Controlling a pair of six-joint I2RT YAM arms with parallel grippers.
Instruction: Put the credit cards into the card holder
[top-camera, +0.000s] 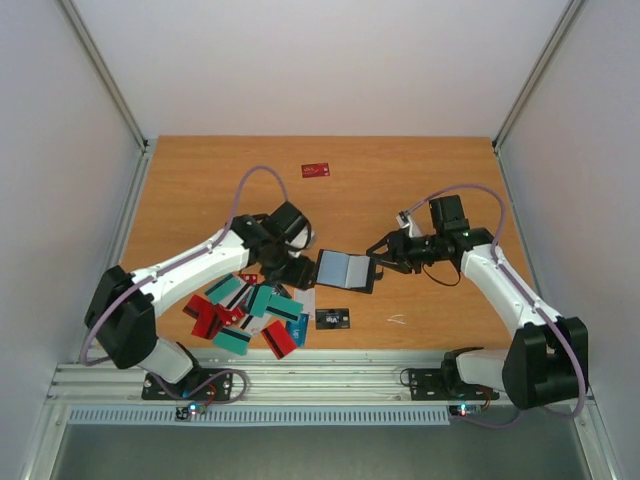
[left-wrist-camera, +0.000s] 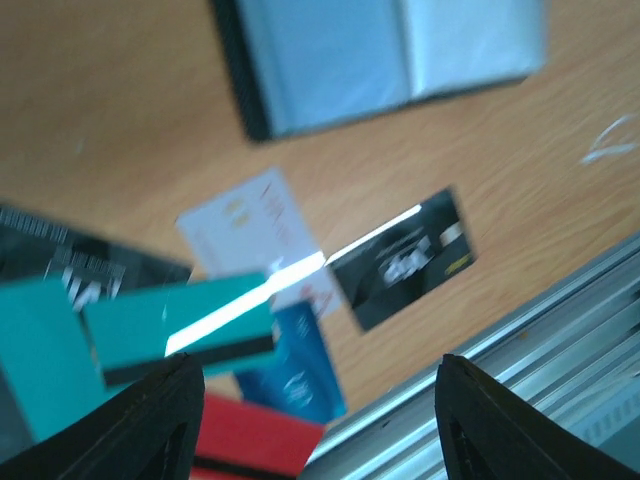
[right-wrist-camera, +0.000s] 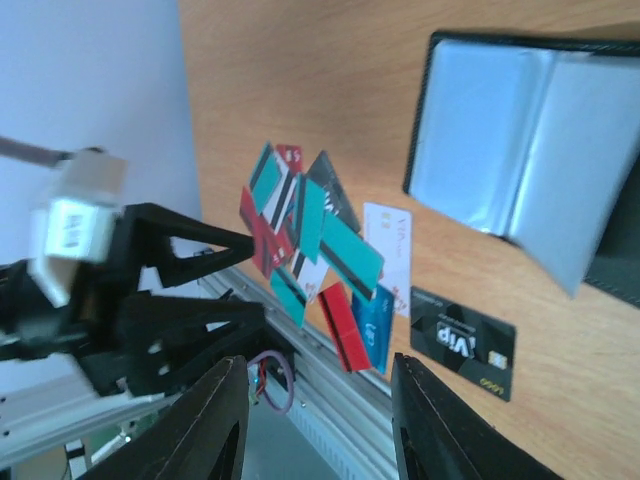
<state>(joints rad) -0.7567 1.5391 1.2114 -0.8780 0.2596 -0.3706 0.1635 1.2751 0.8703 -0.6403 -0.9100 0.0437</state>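
The card holder (top-camera: 345, 270) lies open on the table between the two grippers, black outside and pale grey-blue inside; it also shows in the left wrist view (left-wrist-camera: 380, 55) and the right wrist view (right-wrist-camera: 520, 160). Several credit cards (top-camera: 250, 310), teal, red, blue and white, lie in a loose pile at the front left. A teal card (left-wrist-camera: 180, 325), a white card (left-wrist-camera: 250, 230) and a blue card (left-wrist-camera: 295, 370) show below my left gripper (left-wrist-camera: 315, 420), which is open and empty beside the holder's left edge (top-camera: 298, 270). My right gripper (top-camera: 385, 262) is open and empty (right-wrist-camera: 320, 420) at the holder's right edge.
A flat black card with white print (top-camera: 332, 318) lies in front of the holder, also seen in both wrist views (left-wrist-camera: 405, 260) (right-wrist-camera: 465, 345). A single red card (top-camera: 316, 169) lies at the far middle. A small white scrap (top-camera: 397, 320) lies front right. The metal rail (top-camera: 320, 380) borders the near edge.
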